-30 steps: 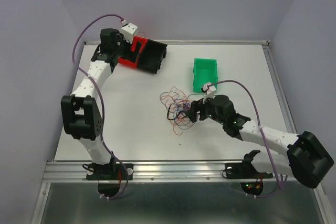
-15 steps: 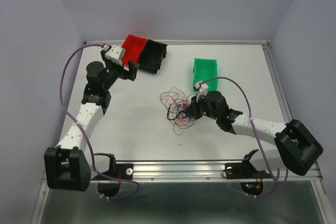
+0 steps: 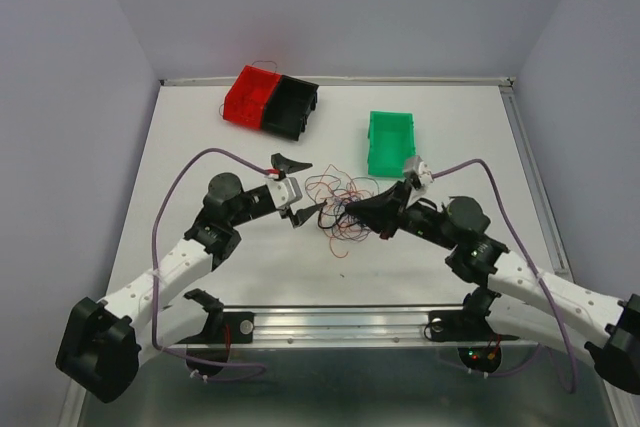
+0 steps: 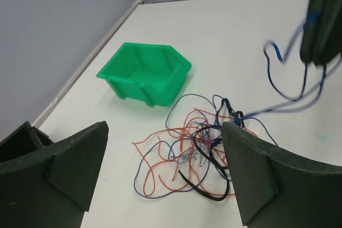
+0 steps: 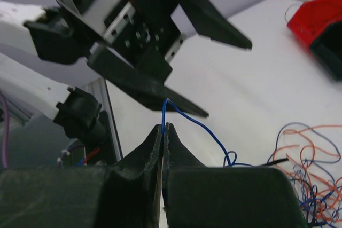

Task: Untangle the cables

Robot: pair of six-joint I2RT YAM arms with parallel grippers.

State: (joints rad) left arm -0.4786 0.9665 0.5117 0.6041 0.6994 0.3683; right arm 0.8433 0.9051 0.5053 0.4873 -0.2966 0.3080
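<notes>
Swung off the red bin point(image 3: 250, 97) at the far left since a second ago and brought across toward mid-bench: the left arm point(image 3: 165, 272). Shifted too, the right arm point(image 3: 540, 287), stretched in high from the right, its claw clamped together meanwhile. Under everything, the white bench point(image 3: 220, 162). Against the red bin's right side, touching, the black bin point(image 3: 296, 107); well apart, right of middle and just beyond the tangle, the green bin point(image 3: 390, 142). Spread wide and holding nothing, the left claw point(image 3: 313, 187), facing the tangle from the left, the heap framed between its fingers in the wrist view. Pinched tight on a blue cable point(image 5: 195, 124), the right claw point(image 3: 348, 211), raised well off the bench, with that strand stretched from its tips down into the heap. Mid-bench between the two claws, the cables point(image 3: 335, 195): thin loops of red, orange, blue and black, piled loosely and knotted together.
</notes>
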